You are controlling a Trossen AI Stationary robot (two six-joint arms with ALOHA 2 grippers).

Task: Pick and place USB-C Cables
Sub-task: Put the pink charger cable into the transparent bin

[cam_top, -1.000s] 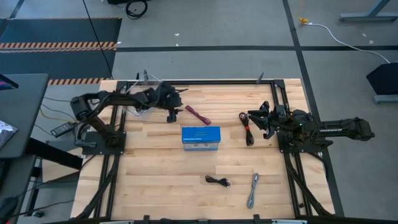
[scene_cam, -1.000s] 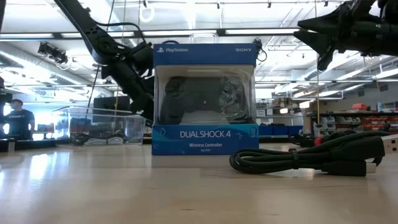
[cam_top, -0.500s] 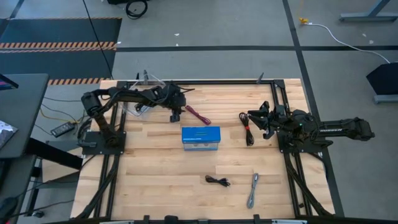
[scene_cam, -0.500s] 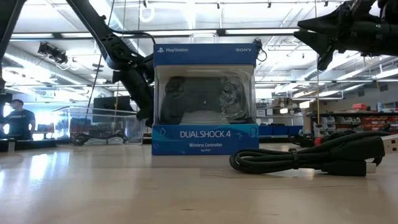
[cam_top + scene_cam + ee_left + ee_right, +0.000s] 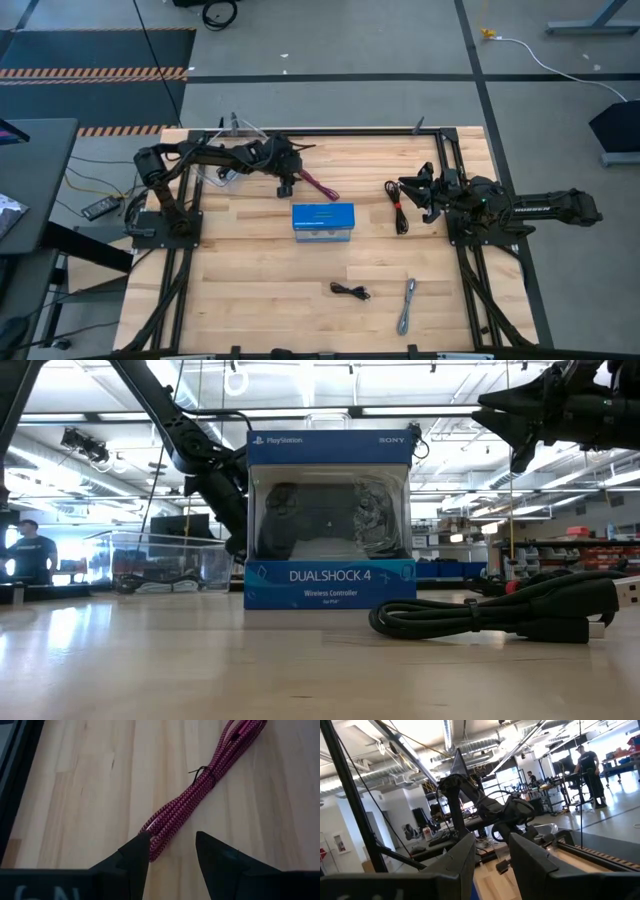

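Left gripper [image 5: 285,186] over the far-left part of the table [image 5: 250,270], fingers [image 5: 137,851] spread apart, nothing between them. Maroon cable [image 5: 320,186] flat on the wood just beside it, near end reaching to the fingertips, not pinched; seen close in the left wrist view [image 5: 200,785] as a braided bundle bound by a thin black tie. Right gripper [image 5: 415,195] at the right side of the table, raised, fingers parted, holding nothing. Black cable [image 5: 399,210] just beside and below it on the wood.

From above: a small black cable [image 5: 350,291] and a silver-grey cable [image 5: 406,306] on the near part of the table, well apart from both arms. From table height only: printing on the blue box [image 5: 330,525], with a dark controller behind its clear window. The small black cable [image 5: 500,615] also in view there, coiled close to the lens. Maroon cable hidden there behind the box. Right wrist view aimed level across the room, showing the left arm and people standing far off.

Blue box [image 5: 322,221] mid-table, between the two arms, near the maroon cable but not touching. Clear plastic tub [image 5: 232,160] at the far-left corner, partly covered by the left arm.
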